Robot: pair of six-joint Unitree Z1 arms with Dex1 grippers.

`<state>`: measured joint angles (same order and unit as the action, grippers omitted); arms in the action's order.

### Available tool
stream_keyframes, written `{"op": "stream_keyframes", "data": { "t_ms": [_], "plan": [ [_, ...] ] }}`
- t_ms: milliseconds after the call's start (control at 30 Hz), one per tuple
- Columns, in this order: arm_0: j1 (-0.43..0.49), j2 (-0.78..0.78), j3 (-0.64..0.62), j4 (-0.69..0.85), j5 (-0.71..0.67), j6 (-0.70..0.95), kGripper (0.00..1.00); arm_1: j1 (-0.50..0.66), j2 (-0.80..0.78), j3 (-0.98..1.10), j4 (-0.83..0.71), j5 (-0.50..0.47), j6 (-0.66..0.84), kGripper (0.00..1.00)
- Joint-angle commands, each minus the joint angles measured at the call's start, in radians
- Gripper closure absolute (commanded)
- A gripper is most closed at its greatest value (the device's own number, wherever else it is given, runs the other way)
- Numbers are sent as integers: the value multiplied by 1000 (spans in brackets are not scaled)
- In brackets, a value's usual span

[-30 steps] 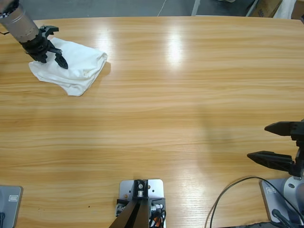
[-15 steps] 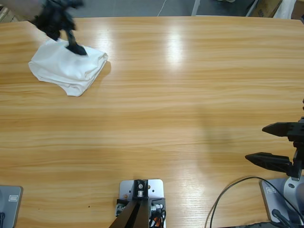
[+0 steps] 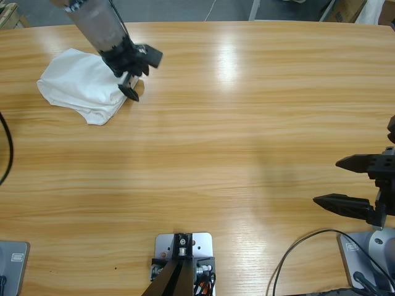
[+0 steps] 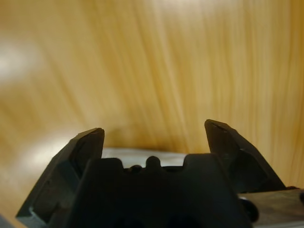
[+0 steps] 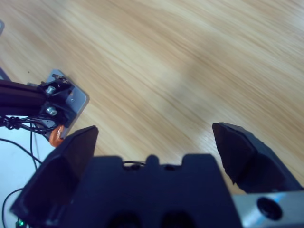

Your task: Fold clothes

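Wooden table point(image 3: 234, 154); folded T-shirt point(image 3: 83, 86) far-left, long axis crosswise; both grippers' jaws wide, empty.

A silver-grey cylindrical forearm point(image 3: 99, 23) w/ a thin black cable along it is seen at upper left, ending in a black two-jaw left gripper point(image 3: 133, 73) w/ pointed tips. The black right gripper point(image 3: 352, 185) w/ long tapered jaws is seen at the right edge. In wrist views, black wedge-shaped jaws & a notched black body are shown; a round screw hole is visible on a grey metal bracket point(image 5: 270, 208).
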<state>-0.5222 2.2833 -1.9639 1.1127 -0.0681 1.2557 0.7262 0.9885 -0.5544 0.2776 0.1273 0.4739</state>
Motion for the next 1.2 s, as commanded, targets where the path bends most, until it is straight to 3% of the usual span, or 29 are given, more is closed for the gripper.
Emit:
{"op": "stream_keyframes", "data": {
  "t_ms": [33,300,667,1000,1200],
  "plan": [
    [42,26,154,-35,4,11,78,-7,67,26,-30,8,-11,0],
    [119,31,177,-87,68,8,57,-7,80,31,-41,19,-11,0],
    [317,2,264,-188,136,-11,64,-7,78,28,-39,32,-11,0],
    [494,-28,264,-206,42,-196,173,-7,87,30,-40,35,-11,0],
    [503,-38,248,-226,-3,-236,174,-7,71,31,-39,36,-6,0]
  ]
}}
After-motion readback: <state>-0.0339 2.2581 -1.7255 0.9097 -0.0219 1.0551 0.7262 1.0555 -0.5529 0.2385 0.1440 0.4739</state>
